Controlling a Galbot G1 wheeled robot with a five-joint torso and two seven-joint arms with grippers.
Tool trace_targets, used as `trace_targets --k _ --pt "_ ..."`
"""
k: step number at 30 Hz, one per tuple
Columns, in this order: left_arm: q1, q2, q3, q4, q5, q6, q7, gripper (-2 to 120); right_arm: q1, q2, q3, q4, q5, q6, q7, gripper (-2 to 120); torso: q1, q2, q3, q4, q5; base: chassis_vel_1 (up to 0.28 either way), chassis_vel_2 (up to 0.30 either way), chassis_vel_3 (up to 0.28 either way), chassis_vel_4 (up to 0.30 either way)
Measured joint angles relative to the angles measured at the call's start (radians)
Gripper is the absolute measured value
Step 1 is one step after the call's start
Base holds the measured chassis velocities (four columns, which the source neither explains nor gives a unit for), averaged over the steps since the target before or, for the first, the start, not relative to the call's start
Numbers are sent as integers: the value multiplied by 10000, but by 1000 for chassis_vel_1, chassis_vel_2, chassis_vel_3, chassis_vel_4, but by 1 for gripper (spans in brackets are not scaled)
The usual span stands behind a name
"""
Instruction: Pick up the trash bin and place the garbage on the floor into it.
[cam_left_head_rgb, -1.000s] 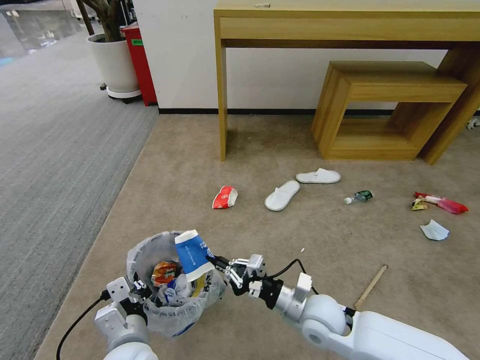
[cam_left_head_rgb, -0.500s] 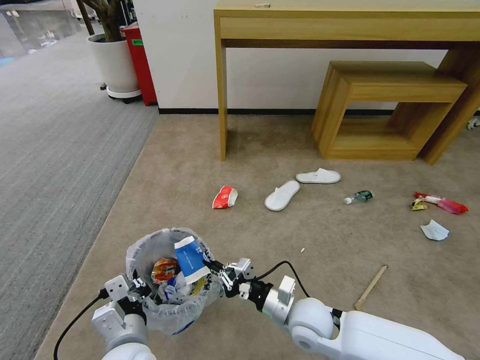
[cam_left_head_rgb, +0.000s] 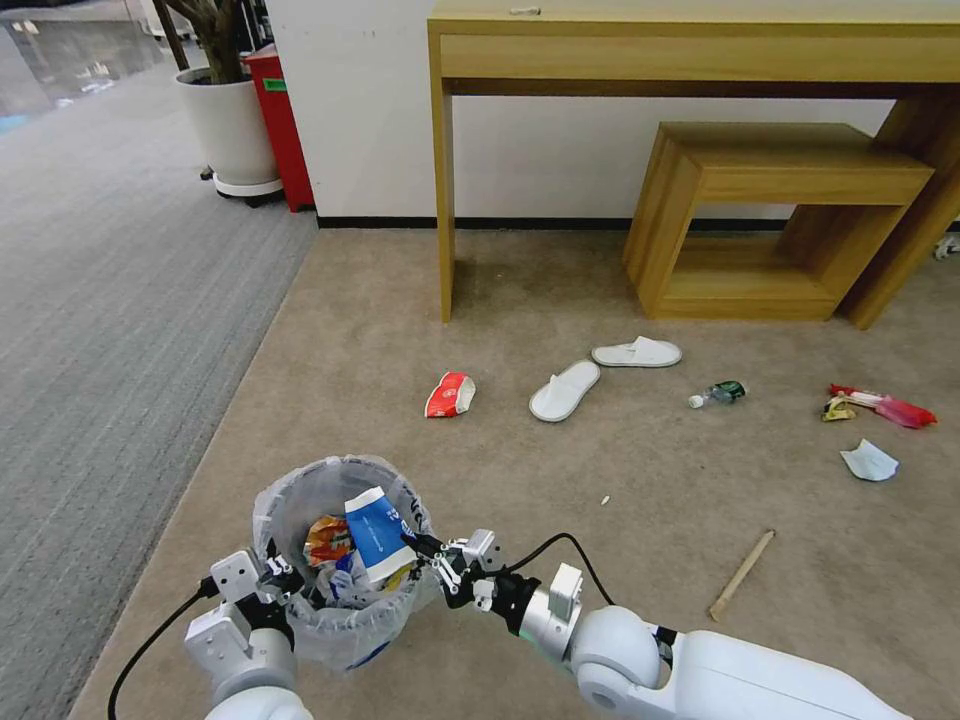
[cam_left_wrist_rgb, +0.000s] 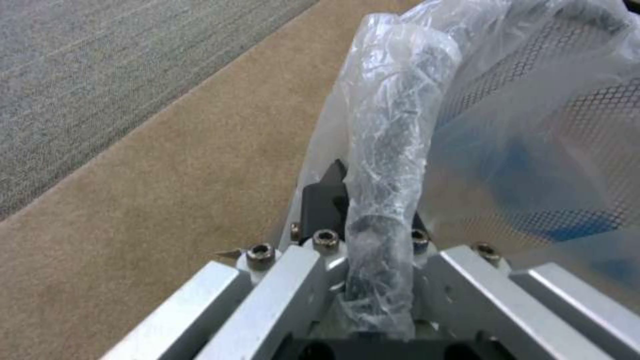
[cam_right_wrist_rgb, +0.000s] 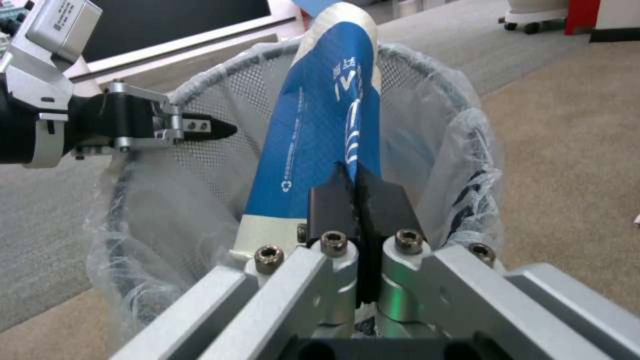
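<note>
The trash bin (cam_left_head_rgb: 290, 492), a black mesh bin lined with a clear bag, sits low at the near left with litter inside. My left gripper (cam_left_head_rgb: 276, 580) is shut on its near rim (cam_left_wrist_rgb: 393, 125), the bag pinched between the fingers. My right gripper (cam_left_head_rgb: 415, 545) reaches over the bin's right rim, shut on a crushed blue-white cup (cam_left_head_rgb: 378, 530) that stands partly inside the bin (cam_right_wrist_rgb: 427, 75). On the beige floor lie a red-white cup (cam_left_head_rgb: 450, 394), two white slippers (cam_left_head_rgb: 564, 390), a small bottle (cam_left_head_rgb: 718, 394), a red wrapper (cam_left_head_rgb: 885, 405), white paper (cam_left_head_rgb: 868, 461) and a wooden stick (cam_left_head_rgb: 741, 575).
A wooden desk (cam_left_head_rgb: 700, 50) and a low wooden bench (cam_left_head_rgb: 790, 215) stand against the far wall. A white plant pot (cam_left_head_rgb: 228, 130) and a red box (cam_left_head_rgb: 275, 120) are at the far left. Grey striped carpet (cam_left_head_rgb: 110, 300) borders the left side.
My right gripper has come down and back toward me, lowering the blue-white cup from above the rim partly into the bin. The left gripper and the bin have barely moved.
</note>
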Motion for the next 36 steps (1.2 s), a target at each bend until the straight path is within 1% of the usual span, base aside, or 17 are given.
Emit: trace_targets --k 36 --pt "0 0 -2 5 -3 -12 -1 1 -9 -5 29 9 6 19 -25 0 -1 0 0 0 0 0 0 0 0"
